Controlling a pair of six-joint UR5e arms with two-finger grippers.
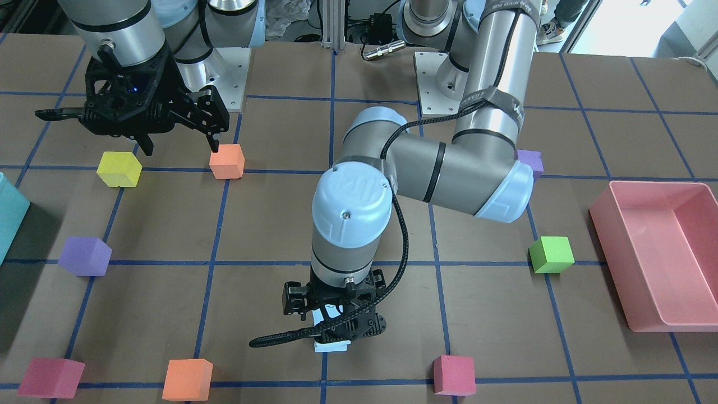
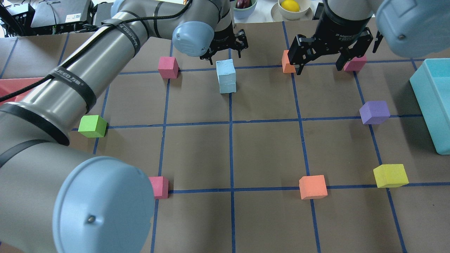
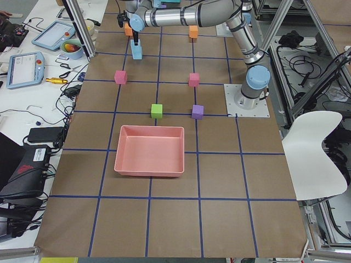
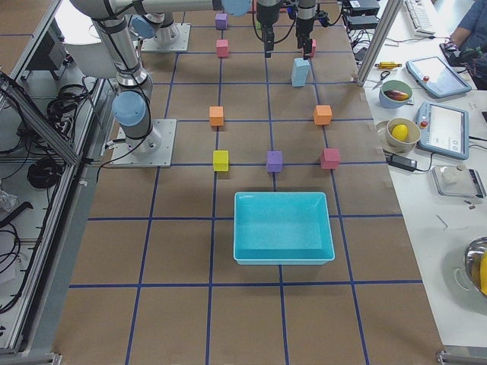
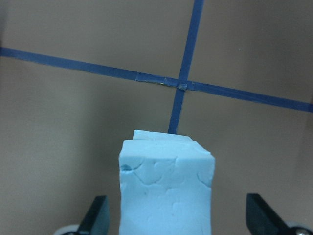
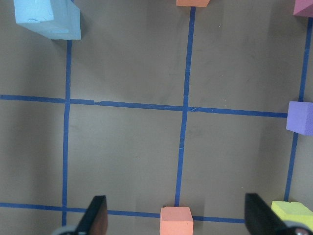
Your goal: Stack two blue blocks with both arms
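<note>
Two pale blue blocks (image 2: 226, 75) stand stacked, one on the other, on a blue tape line at the table's far middle. The stack also shows in the left wrist view (image 5: 166, 191), the right wrist view (image 6: 49, 19) and the front view (image 1: 331, 346). My left gripper (image 2: 226, 54) hangs right over the stack and is open. In its wrist view, the left gripper (image 5: 178, 215) has its fingers (image 5: 95, 215) wide apart on either side of the top block, with clear gaps. My right gripper (image 2: 320, 63) is open and empty, raised above the table to the stack's right.
An orange cube (image 2: 287, 62) and a pink cube (image 2: 355, 64) lie beyond the right gripper. Purple (image 2: 374, 112), yellow (image 2: 390, 175), orange (image 2: 312, 187), green (image 2: 92, 126) and two pink cubes (image 2: 168, 67) are scattered around. A teal bin (image 2: 434, 102) stands right and a pink bin (image 1: 656, 252) left.
</note>
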